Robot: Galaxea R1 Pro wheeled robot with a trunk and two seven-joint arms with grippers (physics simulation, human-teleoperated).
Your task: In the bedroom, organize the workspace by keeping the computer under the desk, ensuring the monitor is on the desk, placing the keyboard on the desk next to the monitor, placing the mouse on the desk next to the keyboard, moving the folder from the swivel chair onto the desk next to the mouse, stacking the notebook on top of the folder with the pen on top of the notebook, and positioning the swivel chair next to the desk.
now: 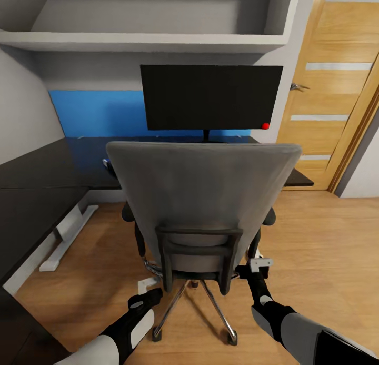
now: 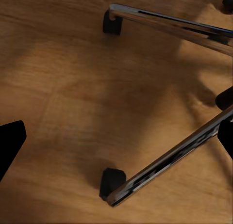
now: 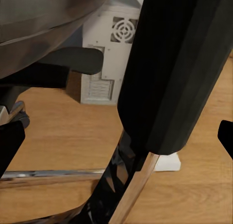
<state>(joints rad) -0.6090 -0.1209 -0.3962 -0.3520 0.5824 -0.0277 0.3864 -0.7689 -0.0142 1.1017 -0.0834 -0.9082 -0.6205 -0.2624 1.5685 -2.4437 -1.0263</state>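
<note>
1. Swivel chair [image 1: 202, 207] sits centre of the head view, grey back facing the camera, pulled up to the black L-shaped desk [image 1: 37, 191]; its chrome star base on casters stands on the wood floor [image 1: 326, 238].
2. Monitor [image 1: 210, 97] stands upright on the desk behind the chair, screen dark, red dot at its lower right corner, foot mostly hidden by the chair back.
3. Blue wall panel [image 1: 95, 114] runs behind the desk, grey shelf [image 1: 142, 41] above it, wooden door [image 1: 337, 86] to the right.
4. Left gripper [image 1: 148, 287] hangs low beside the chair base on the left, touching nothing. Left wrist view: jaws spread wide, dark fingertips [image 2: 9, 141] at both edges of the frame, with bare floor, two chrome base legs [image 2: 170, 158] and black casters [image 2: 111, 183] in between.
5. Right gripper [image 1: 258, 265] is at the chair's right rear, level with the seat underside and close to the black armrest post. Right wrist view: jaws spread, fingertips [image 3: 9, 141] at both frame edges, the black armrest post [image 3: 170, 73] standing between them, no pad contact visible.
6. Computer [image 3: 109, 54], a white tower with a fan grille, stands on the floor beyond the chair in the right wrist view, under the desk area.
7. Keyboard, mouse, folder, notebook, pen: cannot tell, the chair back blocks the seat and much of the desk.
</note>
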